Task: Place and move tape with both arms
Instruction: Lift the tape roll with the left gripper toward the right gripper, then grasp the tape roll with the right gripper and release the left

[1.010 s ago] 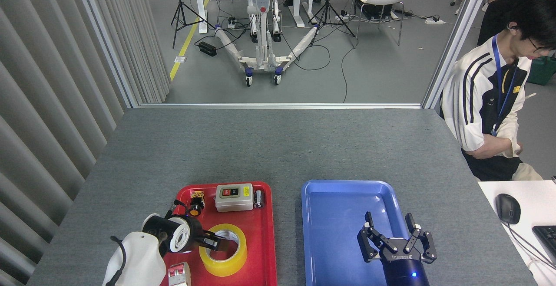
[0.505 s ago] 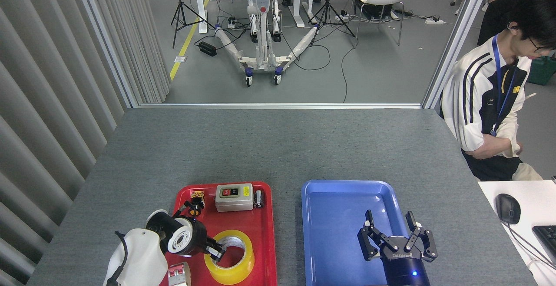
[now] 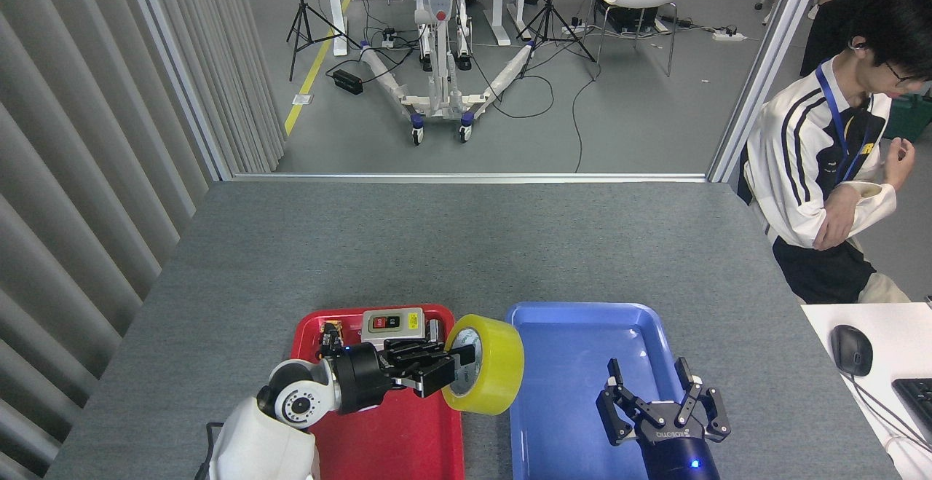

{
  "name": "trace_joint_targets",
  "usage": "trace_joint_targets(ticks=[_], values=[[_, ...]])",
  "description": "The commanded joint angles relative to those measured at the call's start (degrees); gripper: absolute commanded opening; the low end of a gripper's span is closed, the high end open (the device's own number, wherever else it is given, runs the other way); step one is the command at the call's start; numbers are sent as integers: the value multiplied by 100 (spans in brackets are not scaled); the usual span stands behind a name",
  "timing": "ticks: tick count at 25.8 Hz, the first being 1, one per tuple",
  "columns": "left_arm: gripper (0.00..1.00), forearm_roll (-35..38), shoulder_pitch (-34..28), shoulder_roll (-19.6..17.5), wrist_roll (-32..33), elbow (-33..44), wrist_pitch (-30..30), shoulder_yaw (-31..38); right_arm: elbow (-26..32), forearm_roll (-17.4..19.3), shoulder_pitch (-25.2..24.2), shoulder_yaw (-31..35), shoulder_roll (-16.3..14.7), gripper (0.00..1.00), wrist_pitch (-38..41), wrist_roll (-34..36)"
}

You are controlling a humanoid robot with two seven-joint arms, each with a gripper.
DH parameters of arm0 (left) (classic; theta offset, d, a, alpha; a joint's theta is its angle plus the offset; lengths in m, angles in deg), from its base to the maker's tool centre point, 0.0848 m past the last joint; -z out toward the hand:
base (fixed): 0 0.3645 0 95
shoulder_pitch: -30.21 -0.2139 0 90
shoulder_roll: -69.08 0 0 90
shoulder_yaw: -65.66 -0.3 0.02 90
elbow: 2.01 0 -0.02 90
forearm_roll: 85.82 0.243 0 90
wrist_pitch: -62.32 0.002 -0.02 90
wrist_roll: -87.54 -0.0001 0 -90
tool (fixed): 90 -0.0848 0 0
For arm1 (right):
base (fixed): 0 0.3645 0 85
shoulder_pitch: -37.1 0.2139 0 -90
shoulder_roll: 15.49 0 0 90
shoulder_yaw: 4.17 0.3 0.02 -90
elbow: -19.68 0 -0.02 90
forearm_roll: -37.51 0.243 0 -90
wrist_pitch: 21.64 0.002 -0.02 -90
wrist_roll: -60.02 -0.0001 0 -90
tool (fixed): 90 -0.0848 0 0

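- The left gripper (image 3: 459, 363) pinches the tape (image 3: 484, 364): its black fingers (image 3: 429, 374) reach into the white core and close on the roll's wall.
- The tape is held up off the trays, standing on edge with its open core facing the left arm, and hangs over the gap between the red tray (image 3: 397, 436) and the blue tray (image 3: 575, 422); its yellow rim overlaps the blue tray's left edge in the view.
- The left arm enters from the near-left corner of the bench (image 3: 466, 247), its white joint housing (image 3: 291, 400) low over the red tray's near-left part.
- The right gripper (image 3: 662, 411) has its fingers spread and holds nothing; it sits over the near-right part of the blue tray, with a blue light showing on its wrist.
- The red tray lies near the bench's near edge, left of centre; the blue tray lies just beside it on the right, with a strip of grey bench between them.
- A grey switch box (image 3: 393, 320) with red and black buttons lies at the red tray's far edge, partly hidden by the left gripper.
- Small parts (image 3: 331, 334) sit in the red tray's far-left corner; they are too small to identify.
- A person (image 3: 823, 174) in a white striped jacket sits beyond the bench's right edge, one arm raised.
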Motion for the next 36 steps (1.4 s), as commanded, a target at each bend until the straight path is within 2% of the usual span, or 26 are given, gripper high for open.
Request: trace_joint_targets(ticks=[1, 3, 6, 10, 17, 21, 24, 29, 32, 33, 34, 36], values=[[0, -105, -188, 236, -337, -99, -65, 12, 218, -1, -172, -129, -149, 99, 643, 43], [0, -123, -215, 272, -337, -117, -65, 4, 472, 8, -339, -234, -439, 99, 1276, 157], [0, -123, -215, 333, -337, -161, -65, -5, 912, 16, -638, -348, -747, 99, 2322, 886], [0, -140, -232, 351, -337, -161, -65, -23, 1052, 8, -814, -375, -782, 99, 3359, 1062], [0, -211, -329, 351, -337, -205, -65, -216, 956, -27, -717, -761, -800, 99, 3386, 1054], [0, -299, -364, 351, -346, -187, -65, -348, 850, -36, -541, -1122, -791, 94, 3157, 1036], [0, -413, -452, 351, -346, -143, -65, -541, 842, -45, -576, -1175, -791, 81, 3122, 1027], [0, -413, -469, 368, -346, -143, -65, -559, 842, -124, -655, -1210, -791, 39, 3140, 1018], [1, -413, -469, 368, -346, -135, -65, -577, 842, -177, -726, -1219, -791, 27, 3140, 1018], [9, -413, -469, 368, -363, -135, -65, -603, 842, -203, -752, -1219, -791, 23, 3140, 1018], [21, -413, -469, 377, -372, -135, -65, -603, 842, -212, -752, -1219, -791, 20, 3140, 1018], [66, -422, -461, 386, -460, -143, -65, -577, 842, -221, -761, -1219, -800, 15, 3140, 1018]])
